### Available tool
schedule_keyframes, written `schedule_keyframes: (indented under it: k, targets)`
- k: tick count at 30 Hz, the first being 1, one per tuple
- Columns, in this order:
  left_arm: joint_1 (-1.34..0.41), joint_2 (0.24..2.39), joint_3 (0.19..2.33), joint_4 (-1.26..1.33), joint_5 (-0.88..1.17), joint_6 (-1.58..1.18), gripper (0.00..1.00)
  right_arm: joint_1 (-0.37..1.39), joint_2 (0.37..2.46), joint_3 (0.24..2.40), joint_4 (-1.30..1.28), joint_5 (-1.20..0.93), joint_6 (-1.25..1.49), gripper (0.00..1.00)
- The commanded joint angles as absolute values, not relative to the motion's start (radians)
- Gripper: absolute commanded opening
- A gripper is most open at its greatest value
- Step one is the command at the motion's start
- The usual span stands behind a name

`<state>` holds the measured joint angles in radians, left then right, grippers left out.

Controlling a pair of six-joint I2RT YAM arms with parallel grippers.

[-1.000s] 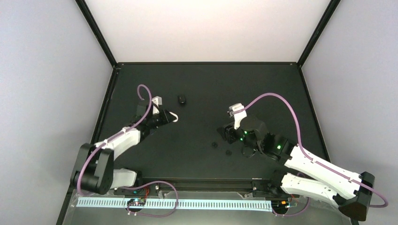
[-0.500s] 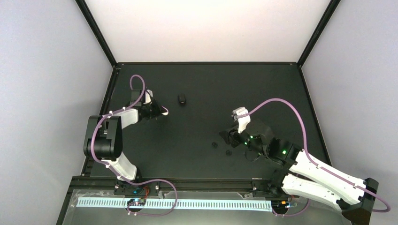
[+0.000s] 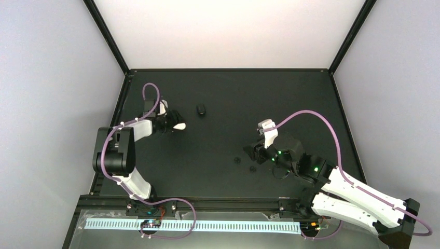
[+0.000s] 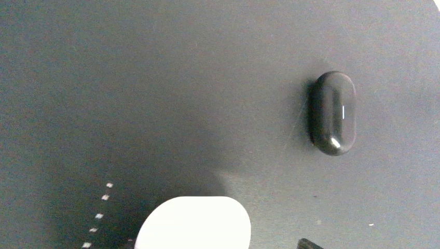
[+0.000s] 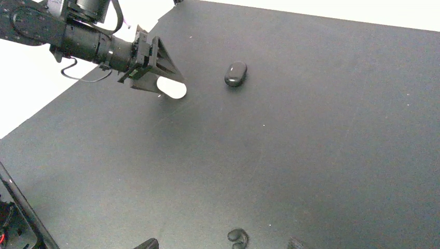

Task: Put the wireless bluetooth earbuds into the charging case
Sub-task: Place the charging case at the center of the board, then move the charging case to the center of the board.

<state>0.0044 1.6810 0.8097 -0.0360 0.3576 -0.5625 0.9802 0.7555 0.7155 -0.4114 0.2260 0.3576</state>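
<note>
A matte black surface (image 3: 228, 93) forms the floor of a booth closed in by pale grey walls (image 3: 52, 104) and black frame rails (image 3: 106, 36). The left gripper (image 3: 174, 123) sits low over the surface with its jaws parted. A glossy white pebble-shaped charging case (image 4: 193, 224) lies right at its tips. In the left wrist view a sliver of one fingertip (image 4: 307, 243) stands clear of the case's side, so the case does not look clamped. Ahead of this gripper, apart from the white case, a glossy black oval charging case (image 4: 333, 113) rests on the surface with its lid closed. The right gripper (image 5: 222, 243) is spread wide and holds nothing. Two small black rounded earbuds (image 3: 237, 161) lie on the bare surface just beside it, on the side toward the left arm. They are near each other but not touching, and neither is in a case. One of them shows low in the right wrist view, between that gripper's two tips and untouched by either.
</note>
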Motion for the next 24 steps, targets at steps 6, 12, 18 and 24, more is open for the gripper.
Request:
schedule_keyframes:
  k: [6,12,18,24]
  targets:
    - [0.008,1.45,0.807,-0.196,0.134,-0.553,0.99,0.976,0.724,0.745,-0.441,0.263,0.335,0.65]
    - [-0.117,1.462,0.951,-0.222,0.05,-0.494,0.99,0.976,0.704,0.735,-0.428,0.274,0.334,0.65]
    - [-0.27,1.712,1.235,-0.385,-0.14,-0.452,0.99,0.976,0.736,0.739,-0.445,0.269,0.346,0.65]
    - [-0.31,1.947,1.466,-0.531,-0.189,-0.48,0.99,0.976,0.744,0.739,-0.457,0.281,0.361,0.65]
